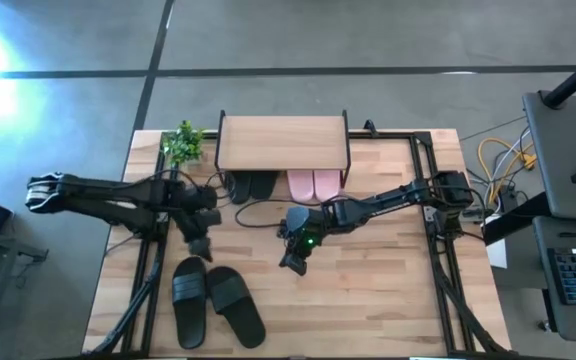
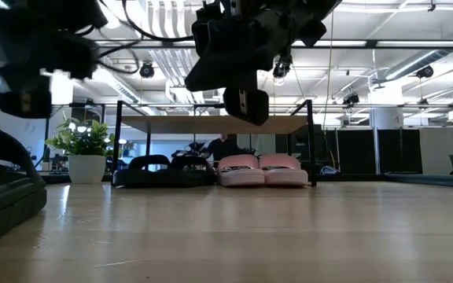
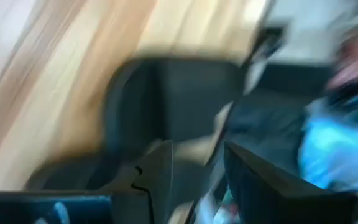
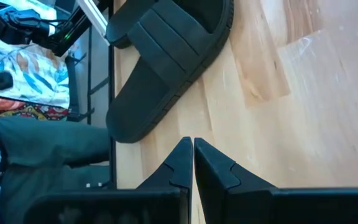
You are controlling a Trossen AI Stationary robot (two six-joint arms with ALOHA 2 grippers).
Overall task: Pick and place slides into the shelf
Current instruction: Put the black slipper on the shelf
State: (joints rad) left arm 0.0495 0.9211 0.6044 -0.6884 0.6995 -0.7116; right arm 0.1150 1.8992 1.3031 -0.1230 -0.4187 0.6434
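Note:
The shelf (image 1: 283,140) stands at the table's far side, and its board also shows in the low view (image 2: 215,123). A black pair (image 1: 251,185) and the pink pair (image 1: 314,183) sit on the table under it. Another black pair lies near the table's near edge, one slide (image 1: 190,297) beside the other (image 1: 236,303). My left gripper (image 1: 200,247) hovers open just beyond the left slide's far end; its wrist view, blurred, shows that slide (image 3: 166,93) past the fingers. My right gripper (image 1: 295,262) hangs shut over bare table at the middle, with a black slide (image 4: 166,56) ahead of it.
A potted plant (image 1: 183,143) stands at the shelf's left end. Black frame rails (image 1: 438,250) run along the table's sides. A person (image 4: 36,68) shows beyond the table's edge in the right wrist view. Bare wood (image 1: 378,300) lies right of the near black pair.

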